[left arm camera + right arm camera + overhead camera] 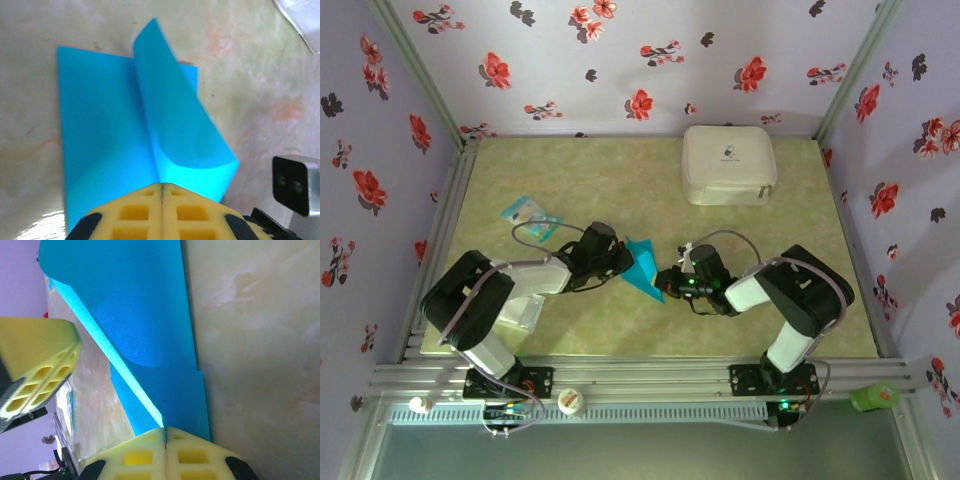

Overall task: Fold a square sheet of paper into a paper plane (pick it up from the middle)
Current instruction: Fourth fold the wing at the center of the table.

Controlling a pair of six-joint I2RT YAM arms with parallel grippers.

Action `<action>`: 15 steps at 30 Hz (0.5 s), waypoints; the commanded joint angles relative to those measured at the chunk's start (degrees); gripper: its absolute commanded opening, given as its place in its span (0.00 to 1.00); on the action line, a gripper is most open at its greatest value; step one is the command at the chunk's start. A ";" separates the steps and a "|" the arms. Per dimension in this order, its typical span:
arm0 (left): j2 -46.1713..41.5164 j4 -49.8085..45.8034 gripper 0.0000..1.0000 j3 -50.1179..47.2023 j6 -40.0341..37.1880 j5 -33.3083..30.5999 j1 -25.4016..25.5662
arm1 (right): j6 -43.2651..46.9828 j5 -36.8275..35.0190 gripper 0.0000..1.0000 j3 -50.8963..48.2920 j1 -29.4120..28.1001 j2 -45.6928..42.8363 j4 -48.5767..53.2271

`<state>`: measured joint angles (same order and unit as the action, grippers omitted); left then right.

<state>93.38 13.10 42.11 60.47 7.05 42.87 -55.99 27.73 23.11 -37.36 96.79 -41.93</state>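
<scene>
The square sheet of paper point(645, 266) is teal-blue, creased down its middle, and lies between my two grippers at the table's centre. In the left wrist view the sheet point(105, 125) has one half flat on the table and the other half curling upward. My left gripper point(162, 186) is shut close by it, with nothing between the yellow fingertips. In the right wrist view the sheet point(145, 315) runs up from my right gripper point(165, 429), which is shut with a blue edge pinched in its seam. The left gripper's yellow fingers point(40, 365) stand close by on the left there.
A white case point(728, 165) sits at the back right; its corner point(300, 20) shows from the left wrist. A small pale-blue packet point(530, 215) lies at the left, and a clear plastic packet point(525, 310) lies near the left arm. Metal rails edge the table.
</scene>
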 commanded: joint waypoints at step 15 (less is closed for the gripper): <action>7.14 6.38 0.00 4.04 -2.95 5.67 -0.50 | 0.01 -0.61 0.00 0.20 0.63 2.35 2.41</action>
<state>99.57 17.98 44.69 58.28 11.88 42.74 -56.01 28.34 23.11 -37.06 97.03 -42.13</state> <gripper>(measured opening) 0.055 0.047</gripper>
